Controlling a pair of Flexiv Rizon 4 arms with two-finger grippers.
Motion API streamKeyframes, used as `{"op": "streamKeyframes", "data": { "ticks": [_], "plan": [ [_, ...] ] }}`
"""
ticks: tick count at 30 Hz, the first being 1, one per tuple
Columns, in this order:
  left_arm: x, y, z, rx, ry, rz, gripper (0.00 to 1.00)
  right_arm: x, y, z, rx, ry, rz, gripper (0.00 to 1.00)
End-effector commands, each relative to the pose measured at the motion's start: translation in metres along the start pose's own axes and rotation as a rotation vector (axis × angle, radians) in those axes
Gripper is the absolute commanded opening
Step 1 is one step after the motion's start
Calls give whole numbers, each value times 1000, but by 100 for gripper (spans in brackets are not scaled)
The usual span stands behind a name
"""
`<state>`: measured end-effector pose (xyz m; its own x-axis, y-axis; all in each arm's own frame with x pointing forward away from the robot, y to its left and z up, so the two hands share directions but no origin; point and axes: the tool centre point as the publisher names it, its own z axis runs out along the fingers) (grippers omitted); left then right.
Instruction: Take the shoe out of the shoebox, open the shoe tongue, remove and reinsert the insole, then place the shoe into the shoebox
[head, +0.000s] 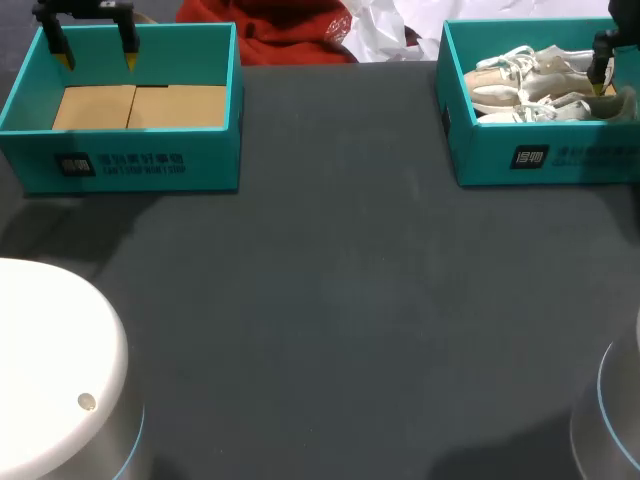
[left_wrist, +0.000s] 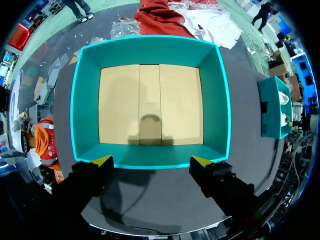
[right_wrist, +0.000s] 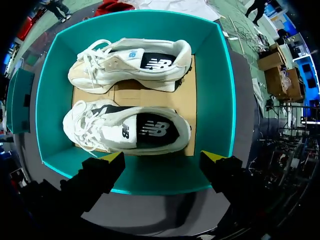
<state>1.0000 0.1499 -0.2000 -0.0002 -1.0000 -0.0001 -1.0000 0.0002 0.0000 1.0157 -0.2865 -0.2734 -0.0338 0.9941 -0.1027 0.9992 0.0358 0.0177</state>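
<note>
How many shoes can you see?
2. Both lie side by side in the right shoebox: the near shoe just ahead of the right end effector, the far shoe beyond it. The left shoebox holds none.

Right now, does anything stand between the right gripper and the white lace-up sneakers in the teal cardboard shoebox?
Nothing visible. The right gripper hangs open above the lidless teal cardboard shoebox, and both white lace-up sneakers lie uncovered side by side.

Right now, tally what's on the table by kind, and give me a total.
Teal shoeboxes: 2, the empty shoebox and the full shoebox
White shoes: 2, the rear shoe and the front shoe, both inside the full shoebox
Total: 4
</note>
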Motion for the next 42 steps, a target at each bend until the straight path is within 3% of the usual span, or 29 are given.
{"op": "streamKeyframes", "data": {
  "ticks": [1, 9, 12, 42],
  "plan": [
    [0, 0, 0, 0, 0, 0, 100, -8, 2, 12, -9, 15, 3, 100],
    [0, 0, 0, 0, 0, 0, 100, -19, 7, 27, -24, 18, -2, 98],
    [0, 0, 0, 0, 0, 0, 100, -23, 8, 31, -28, 16, 0, 87],
    [0, 0, 0, 0, 0, 0, 100, -40, 22, 78, -23, -24, -10, 84]
  ]
}}
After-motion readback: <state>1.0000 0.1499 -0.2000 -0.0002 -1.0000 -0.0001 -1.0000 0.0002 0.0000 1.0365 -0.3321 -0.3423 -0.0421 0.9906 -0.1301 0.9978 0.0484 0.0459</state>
